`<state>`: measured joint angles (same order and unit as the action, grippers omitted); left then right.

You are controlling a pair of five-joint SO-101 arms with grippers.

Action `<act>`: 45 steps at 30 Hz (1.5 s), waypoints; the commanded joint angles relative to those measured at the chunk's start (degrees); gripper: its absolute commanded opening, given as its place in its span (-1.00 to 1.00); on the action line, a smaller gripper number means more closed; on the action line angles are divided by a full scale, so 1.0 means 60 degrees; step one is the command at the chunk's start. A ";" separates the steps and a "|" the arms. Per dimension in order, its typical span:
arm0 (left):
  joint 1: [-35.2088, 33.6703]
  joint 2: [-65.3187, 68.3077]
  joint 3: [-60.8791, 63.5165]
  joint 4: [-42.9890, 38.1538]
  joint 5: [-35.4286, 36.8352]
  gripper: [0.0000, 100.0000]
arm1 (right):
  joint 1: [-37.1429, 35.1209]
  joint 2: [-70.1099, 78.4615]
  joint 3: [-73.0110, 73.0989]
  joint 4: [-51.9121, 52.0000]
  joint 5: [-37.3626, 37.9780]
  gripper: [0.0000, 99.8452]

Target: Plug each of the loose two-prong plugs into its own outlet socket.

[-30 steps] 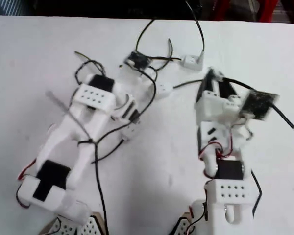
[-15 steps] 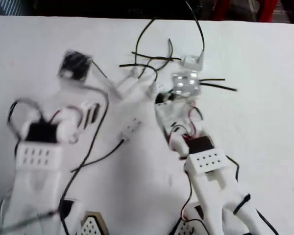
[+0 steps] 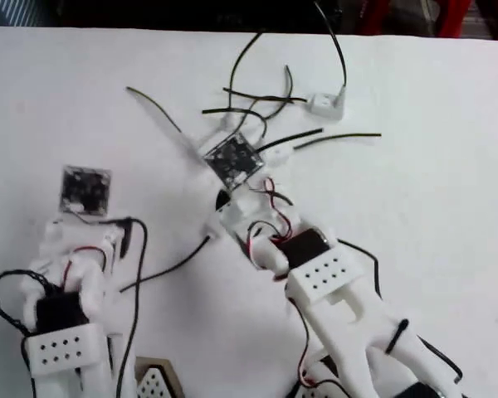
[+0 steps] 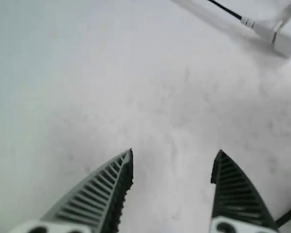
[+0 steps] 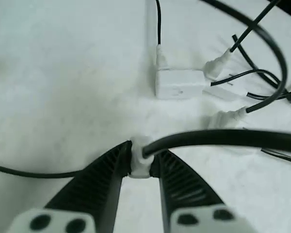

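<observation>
The right end effector (image 5: 143,151) is clenched on a small white plug (image 5: 138,167), pinched between its two finger tips just above the surface (image 5: 48,73). A thick black cord (image 5: 223,138) leaves the plug sideways, square across the line of the fingers; which way its prongs point cannot be told. Ahead of it, well apart, lies a white outlet block (image 5: 179,83) with its long axis crosswise to the fingers and its own cord running straight on away from the end effector. A first loose plug (image 5: 218,63) lies just beside the block's end and a second loose plug (image 5: 228,116) lies near it. Both are flat on the surface, heads turned toward the block and cords trailing away from it. In the high view the right arm (image 3: 332,278) comes in from 5 o'clock to the middle of the surface, below a tangle of cords (image 3: 257,99) at 12 o'clock. The left arm (image 3: 62,332) sits at 7 o'clock. The left end effector (image 4: 174,155) is released, its fingers spread wide over bare surface, and a white cord end (image 4: 274,39) lies well apart from it, its long axis in line with its thin black lead.
</observation>
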<state>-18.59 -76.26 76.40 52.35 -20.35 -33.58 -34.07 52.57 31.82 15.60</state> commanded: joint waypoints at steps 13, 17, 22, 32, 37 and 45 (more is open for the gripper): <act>-0.0842 -0.3465 0.3487 -0.1333 -0.0440 -0.47 | 0.0198 0.3421 -0.1978 -0.0593 0.1260 -0.96; -0.0842 -0.3905 0.3473 -0.0864 -0.0454 -0.47 | 0.0432 0.3832 -0.1978 -0.0681 0.1231 -0.96; -0.0623 -0.3949 0.3473 -0.0821 -0.0454 -0.47 | 0.0374 0.3905 -0.1963 -0.0637 0.1231 -0.96; -0.0593 -0.3949 0.3473 -0.0806 -0.0454 -0.47 | 0.0432 0.3919 -0.1070 -0.0711 0.1231 -0.96; -0.0593 -0.3949 0.3473 -0.0806 -0.0454 -0.47 | 0.0462 0.3919 -0.0659 -0.0711 0.1231 -0.96; -0.0579 -0.3963 0.3473 -0.0835 -0.0454 -0.47 | 0.0974 0.3934 -0.0542 -0.0711 0.1099 -0.96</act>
<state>-22.90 -99.21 97.58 47.43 -22.81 -29.63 -11.38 48.35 27.69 22.37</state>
